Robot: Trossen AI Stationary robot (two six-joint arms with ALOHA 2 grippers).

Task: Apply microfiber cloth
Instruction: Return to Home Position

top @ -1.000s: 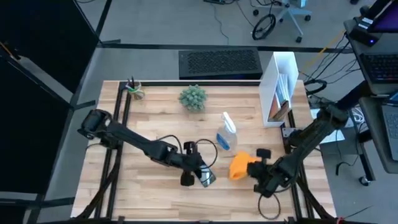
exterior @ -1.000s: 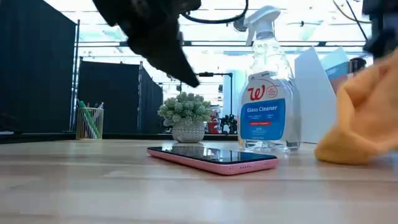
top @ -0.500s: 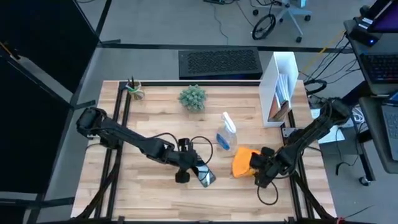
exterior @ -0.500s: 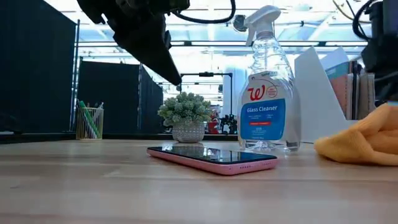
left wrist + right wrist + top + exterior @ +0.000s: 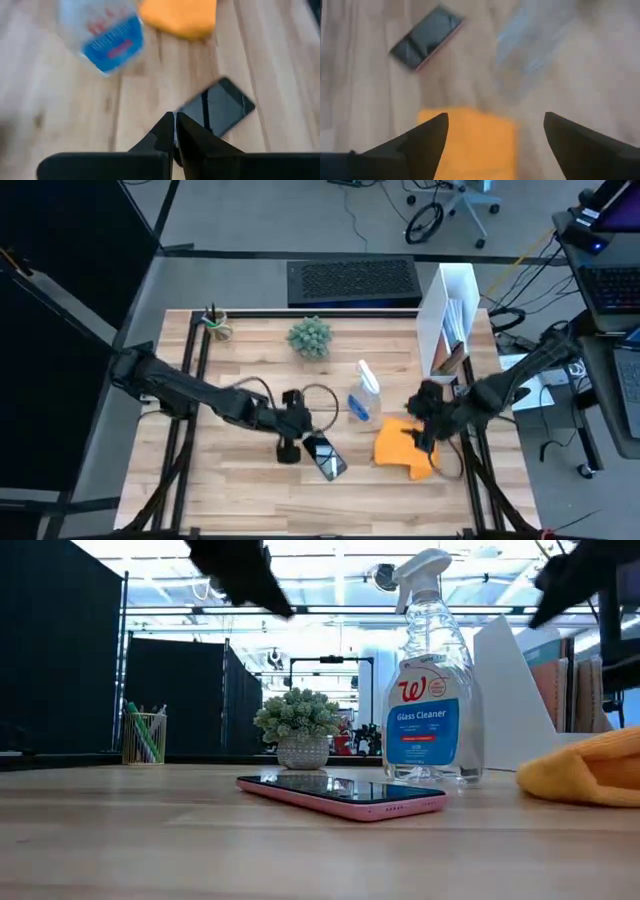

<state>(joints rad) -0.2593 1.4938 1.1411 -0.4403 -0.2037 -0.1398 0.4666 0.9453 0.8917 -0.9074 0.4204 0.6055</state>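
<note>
- The right arm has lifted back off the microfiber cloth, and the left arm has drawn leftward, away from the pink phone.
- The cloth lies loose on the bench, lower right of centre in the high view, right of the phone and just below the spray bottle.
- The right jaws stand wide and empty over the cloth's upper-right edge.
- The left jaws are pressed together on nothing, just left of the phone.
</note>
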